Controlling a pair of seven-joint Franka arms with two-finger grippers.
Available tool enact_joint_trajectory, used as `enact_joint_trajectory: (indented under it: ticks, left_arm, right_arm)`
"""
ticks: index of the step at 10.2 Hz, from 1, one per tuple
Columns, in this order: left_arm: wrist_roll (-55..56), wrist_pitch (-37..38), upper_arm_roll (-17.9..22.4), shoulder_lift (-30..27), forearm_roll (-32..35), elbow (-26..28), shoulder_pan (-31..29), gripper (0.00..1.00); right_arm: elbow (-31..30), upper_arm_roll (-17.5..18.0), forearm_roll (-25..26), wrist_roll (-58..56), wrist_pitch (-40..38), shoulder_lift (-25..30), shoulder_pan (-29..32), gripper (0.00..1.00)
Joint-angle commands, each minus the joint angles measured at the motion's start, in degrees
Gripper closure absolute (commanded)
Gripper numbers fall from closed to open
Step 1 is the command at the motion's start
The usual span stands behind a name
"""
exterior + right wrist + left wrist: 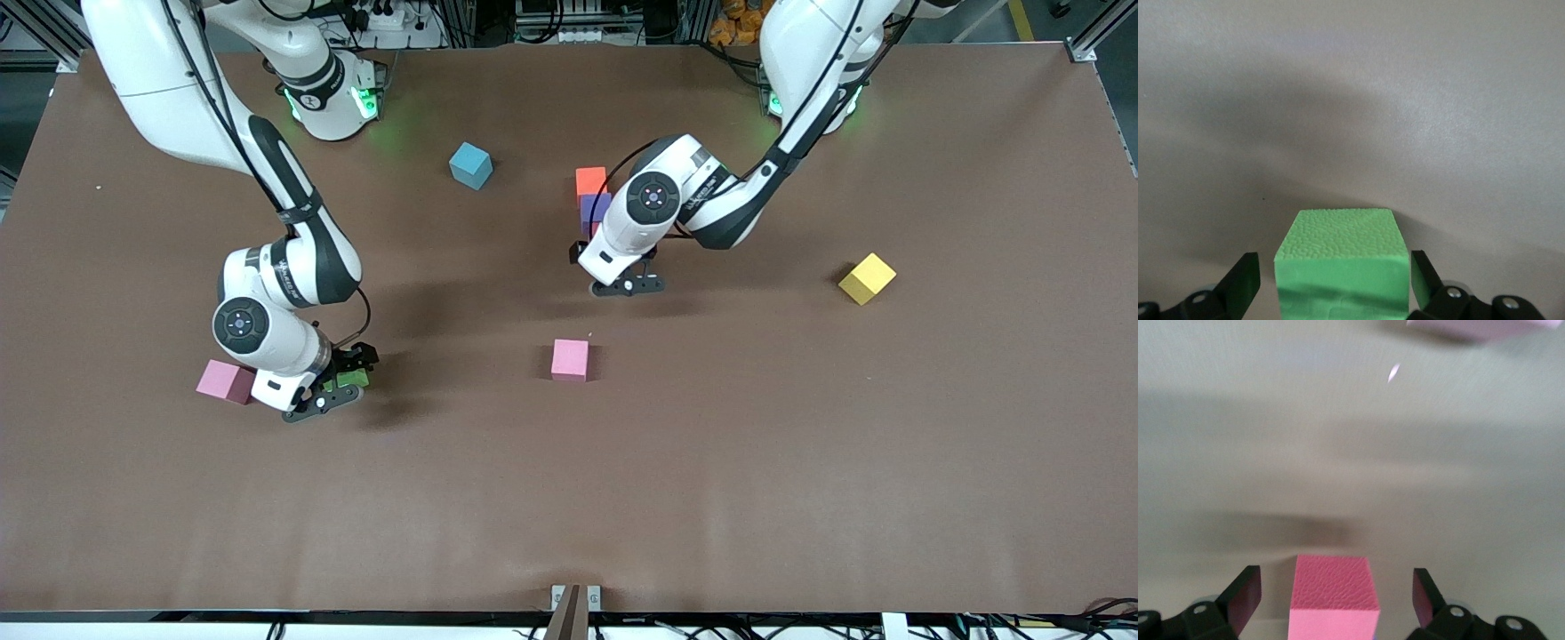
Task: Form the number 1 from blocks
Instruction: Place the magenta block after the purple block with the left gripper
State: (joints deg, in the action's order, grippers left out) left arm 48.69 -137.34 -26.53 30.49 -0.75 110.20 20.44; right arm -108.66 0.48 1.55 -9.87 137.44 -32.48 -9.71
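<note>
Green block [1338,253] and dusty pink block [227,380] lie nearest the camera on the brown table [800,462]. Both sit well toward the right arm's end from the pink block [569,359], which lies alone at the middle and serves as landmark. The right gripper [342,382] is low over the green block. Its claw stands wide, one finger close on either side of the cube, which rests on the table and is not pinched. The dusty pink block lies just beside that gripper's wrist, farther again toward the right arm's end from the landmark. Farther from the camera than the pink block, and nearly in line with it, runs a short column. The orange block [590,180] is farthest and the purple block [594,212] touches it on the nearer edge. The red block [1335,587] comes next, mostly hidden under the left arm's wrist in the front view; whether it touches the purple one cannot be told. The left gripper [628,285] hangs over this red block with its claw wide, a clear gap between each finger and the cube. The blue block [470,165] lies farther from the camera than the pink block and toward the right arm's end, turned at an angle. The yellow block [868,278], also turned, lies well apart toward the left arm's end, somewhat farther from the camera than the pink block.
</note>
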Motion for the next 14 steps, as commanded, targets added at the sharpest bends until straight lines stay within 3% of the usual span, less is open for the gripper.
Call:
enact_joint_trajectory:
  ticks: [1,2,3,6,8,10,14]
  left_arm:
    - [-3.1,0.2,-0.1,-0.4,1.7,-4.6,-1.4,0.0]
    - [-5.2,0.2,-0.1,1.2,1.6,-7.5,-1.5,0.0]
    - [-8.2,0.2,0.0,3.0,1.6,-9.8,-1.3,0.0]
    - [-11.5,0.2,0.2,9.5,1.8,-16.5,1.1,0.0]
    - [-11.5,0.2,2.7,12.2,2.3,-19.9,3.8,0.0]
    - [-11.4,0.5,5.6,13.4,2.2,-21.8,5.5,0.0]
    - [-11.5,0.7,7.0,14.9,2.2,-25.2,5.5,0.0]
  right_arm:
    - [-4.3,0.5,-0.9,-1.5,1.7,2.9,0.9,0.03]
    - [-5.2,0.5,-0.9,-1.5,3.0,3.0,0.9,0.72]
    - [-5.6,0.5,-0.9,-1.5,4.2,2.9,0.8,1.0]
    - [-5.1,0.6,-0.9,0.1,3.4,4.5,-2.3,1.0]
    - [-4.0,0.7,-0.9,0.9,0.3,5.8,-2.5,1.0]
    - [-3.8,0.7,-1.0,0.9,-0.2,6.3,-2.4,1.0]
    - [-0.8,1.8,-1.3,4.9,-0.6,6.4,-3.5,1.0]
